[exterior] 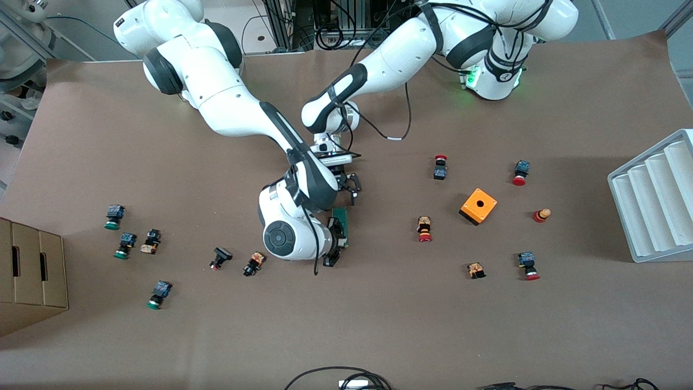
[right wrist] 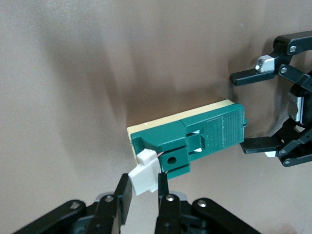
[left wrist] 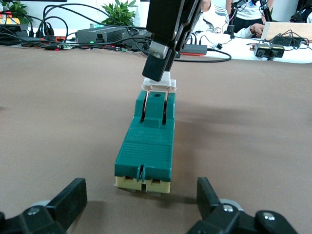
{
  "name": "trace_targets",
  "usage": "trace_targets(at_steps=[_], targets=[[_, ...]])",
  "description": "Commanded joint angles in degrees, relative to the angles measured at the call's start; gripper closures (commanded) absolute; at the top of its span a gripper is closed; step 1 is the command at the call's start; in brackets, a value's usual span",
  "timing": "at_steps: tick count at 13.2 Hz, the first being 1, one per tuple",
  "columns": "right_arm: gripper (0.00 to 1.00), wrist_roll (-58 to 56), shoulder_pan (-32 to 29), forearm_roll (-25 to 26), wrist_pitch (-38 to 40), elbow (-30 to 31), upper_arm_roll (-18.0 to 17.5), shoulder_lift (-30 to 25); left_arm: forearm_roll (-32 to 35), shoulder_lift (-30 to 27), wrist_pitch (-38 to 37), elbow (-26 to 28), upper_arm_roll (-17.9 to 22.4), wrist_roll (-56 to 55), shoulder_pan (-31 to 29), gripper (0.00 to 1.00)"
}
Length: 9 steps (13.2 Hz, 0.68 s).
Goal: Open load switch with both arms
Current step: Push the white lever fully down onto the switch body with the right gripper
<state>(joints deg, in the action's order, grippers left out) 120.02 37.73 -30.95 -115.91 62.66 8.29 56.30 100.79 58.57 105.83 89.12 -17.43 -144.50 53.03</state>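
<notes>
load switch (left wrist: 145, 146) lies flat on the desk (exterior: 379, 325) near its middle, well clear of every edge, a long green bar with a cream base and a small white handle (right wrist: 144, 176) at 1 end. right gripper (right wrist: 144, 195) is clamped on that white handle, fingers pinched tight on its 2 sides, probably so it can lift or swing the handle to open the switch. left gripper (left wrist: 141, 207) sits low at the bar's opposite end, jaws spread wide, 1 finger on each side of the body and not touching it; looks placed to squeeze the green body and keep it from sliding or tipping when the handle is pulled. in the front view the right arm's wrist covers most of the switch, only a green sliver (exterior: 342, 223) shows.

containers: white ridged tray (exterior: 652, 200) at the desk edge by the left arm's end, its slots show nothing in them. cardboard box (exterior: 30, 271) at the edge by the right arm's end, contents hidden. orange cube (exterior: 478, 205) with a hole stands between switch and tray, hole looks bare. small push-buttons (exterior: 425, 228) lie scattered toward both ends of the desk, none inside any container.
</notes>
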Motion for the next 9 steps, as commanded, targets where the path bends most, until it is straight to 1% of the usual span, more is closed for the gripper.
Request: trace_targets(at_steps=[1,4,6,9], targets=[[0.72,-0.84,0.33,-1.83,0.77,4.14,-0.2,-3.48,0.55,1.63,-0.37,-1.31,0.65,-1.4,0.5,0.0],[0.71,-0.75,0.94,-1.74,0.77,4.66,-0.29,-3.83,0.55,1.63,-0.37,-1.31,0.65,-1.4,0.5,0.0],[0.71,-0.93,1.12,-1.74,0.25,7.12,-0.55,-5.15,0.55,1.63,-0.37,-1.31,0.65,-1.4,0.41,0.0],[0.71,-1.02,1.47,-1.65,0.33,7.74,-0.64,-5.59,0.55,1.72,-0.37,-1.31,0.65,-1.4,0.41,0.0]])
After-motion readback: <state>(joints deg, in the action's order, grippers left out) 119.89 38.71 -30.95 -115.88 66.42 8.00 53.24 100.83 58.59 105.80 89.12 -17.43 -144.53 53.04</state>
